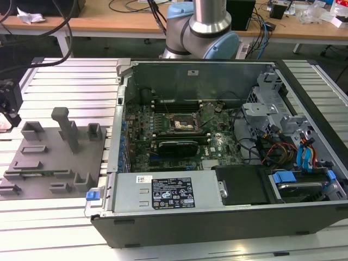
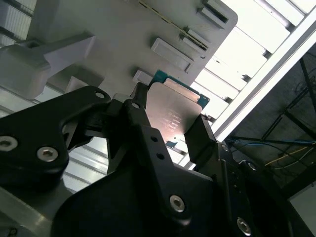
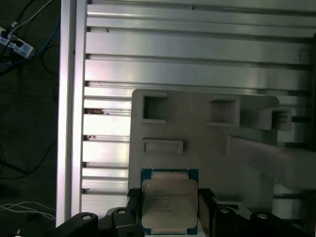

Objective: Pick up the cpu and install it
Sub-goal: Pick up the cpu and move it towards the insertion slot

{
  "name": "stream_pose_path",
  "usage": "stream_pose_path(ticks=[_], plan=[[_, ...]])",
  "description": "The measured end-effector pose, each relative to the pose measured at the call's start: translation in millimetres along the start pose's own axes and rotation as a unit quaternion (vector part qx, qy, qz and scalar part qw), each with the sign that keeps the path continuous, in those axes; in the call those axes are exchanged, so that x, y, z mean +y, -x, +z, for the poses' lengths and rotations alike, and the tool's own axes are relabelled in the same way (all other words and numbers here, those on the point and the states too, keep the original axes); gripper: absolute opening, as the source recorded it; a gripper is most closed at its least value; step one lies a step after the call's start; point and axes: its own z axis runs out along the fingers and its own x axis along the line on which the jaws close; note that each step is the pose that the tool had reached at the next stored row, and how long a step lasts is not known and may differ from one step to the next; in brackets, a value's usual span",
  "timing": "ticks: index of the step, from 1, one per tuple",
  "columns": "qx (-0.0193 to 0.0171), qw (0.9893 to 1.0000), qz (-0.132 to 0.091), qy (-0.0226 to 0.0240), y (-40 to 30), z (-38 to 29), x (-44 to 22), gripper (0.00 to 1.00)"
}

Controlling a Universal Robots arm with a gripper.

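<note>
Fingers [image 3: 205,205] closed on cpu [image 3: 169,200] by opposite edges, grey tray [image 3: 207,155] just beyond them; hold chip level, centred, squeeze gentle.

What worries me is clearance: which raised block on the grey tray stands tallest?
The wide-capped post on the tray: it rises well above the low box-shaped blocks around it. The gripper holds the cpu nearby.

Exterior view overlooks scene; both wrist views closely share tray [image 3: 212,153].
</note>
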Motion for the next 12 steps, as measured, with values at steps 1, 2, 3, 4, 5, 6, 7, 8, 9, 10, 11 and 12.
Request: stream_pose_path(ticks=[1, 2, 3, 4, 5, 6, 7, 8, 9, 10, 11, 12], plan=[[0.0000, 1.0000, 0.000, 0.0000, 0.0, -1.4, 0.0, 0.55], [0.0000, 1.0000, 0.000, 0.0000, 0.0, -2.5, -0.1, 0.55], [0.0001, 1.0000, 0.000, 0.0000, 0.1, -3.2, -0.1, 0.55], [0.0000, 1.0000, 0.000, 0.0000, 0.1, -4.1, -0.1, 0.55], [0.0000, 1.0000, 0.000, 0.0000, 0.1, -5.7, -0.2, 0.55], [0.0000, 1.0000, 0.000, 0.0000, 0.2, -7.0, -0.2, 0.55], [0.0000, 1.0000, 0.000, 0.0000, 0.2, -8.9, -0.2, 0.55], [0.0001, 1.0000, 0.000, 0.0000, 0.3, -10.6, -0.3, 0.55], [0.0000, 1.0000, 0.000, 0.0000, 0.3, -11.5, -0.3, 0.55], [0.0000, 1.0000, 0.000, 0.0000, 0.3, -12.4, -0.3, 0.55], [0.0000, 1.0000, 0.000, 0.0000, 0.3, -13.6, -0.3, 0.55], [0.0000, 1.0000, 0.000, 0.0000, 0.4, -15.2, -0.4, 0.55]])
